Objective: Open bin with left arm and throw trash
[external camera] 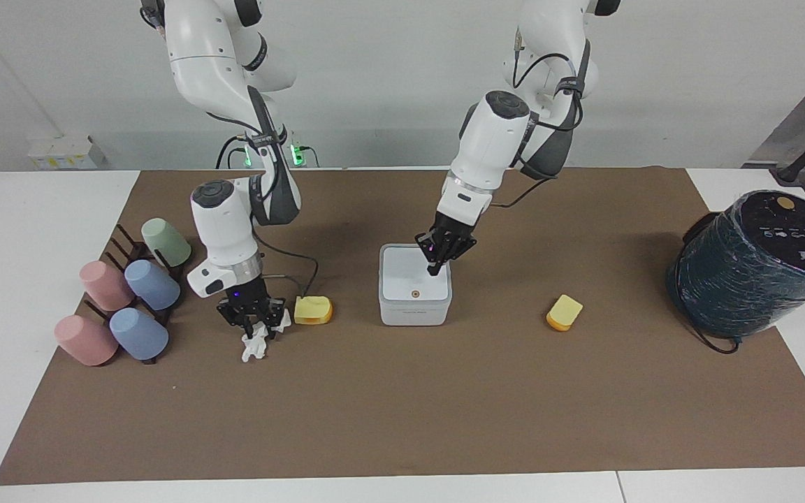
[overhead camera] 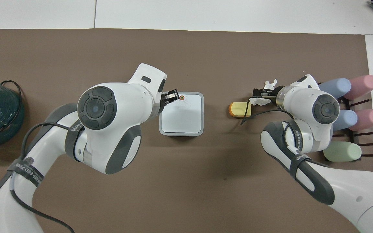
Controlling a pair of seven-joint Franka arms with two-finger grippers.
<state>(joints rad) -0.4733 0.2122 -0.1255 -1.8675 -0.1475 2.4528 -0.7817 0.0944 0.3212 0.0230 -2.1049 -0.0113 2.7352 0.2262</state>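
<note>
The white bin (external camera: 414, 313) stands mid-table with its lid (external camera: 406, 283) shut; it also shows in the overhead view (overhead camera: 181, 116). My left gripper (external camera: 434, 268) is shut, with its tips held above the lid, beside the orange dot (overhead camera: 182, 97). My right gripper (external camera: 253, 325) is closing on the crumpled white tissue wad (external camera: 254, 346), low over the mat. One yellow chunk (external camera: 313, 309) lies between the wad and the bin. The other yellow chunk (external camera: 564, 311) lies toward the left arm's end. The left arm hides it in the overhead view.
A rack of pastel cups (external camera: 126, 300) lies at the right arm's end of the table, close to the right arm. A big dark wrapped cylinder (external camera: 759, 262) stands at the left arm's end. A brown mat (external camera: 402, 419) covers the table.
</note>
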